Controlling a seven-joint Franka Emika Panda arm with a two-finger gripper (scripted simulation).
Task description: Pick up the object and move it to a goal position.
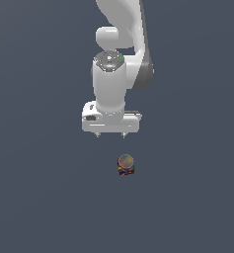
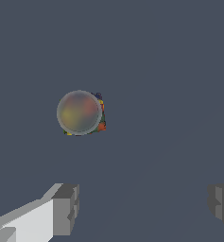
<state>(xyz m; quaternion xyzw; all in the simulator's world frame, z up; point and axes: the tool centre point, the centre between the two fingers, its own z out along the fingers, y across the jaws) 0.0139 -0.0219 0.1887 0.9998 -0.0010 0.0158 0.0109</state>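
Grey-topped can (image 1: pixel 126 165) stands apart from the white hand (image 1: pixel 111 134), whose fingers are spread wide.

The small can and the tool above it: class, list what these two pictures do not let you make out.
- Can label: too small in the exterior view; in the wrist view its round top hides most of the side.
- Tool: the wrist view's edge cuts off both fingers.
- Tool height above the surface: not readable from either view.
- Goal position: no marker shows in either view.
- Arm base: cut off by the exterior view's top edge.
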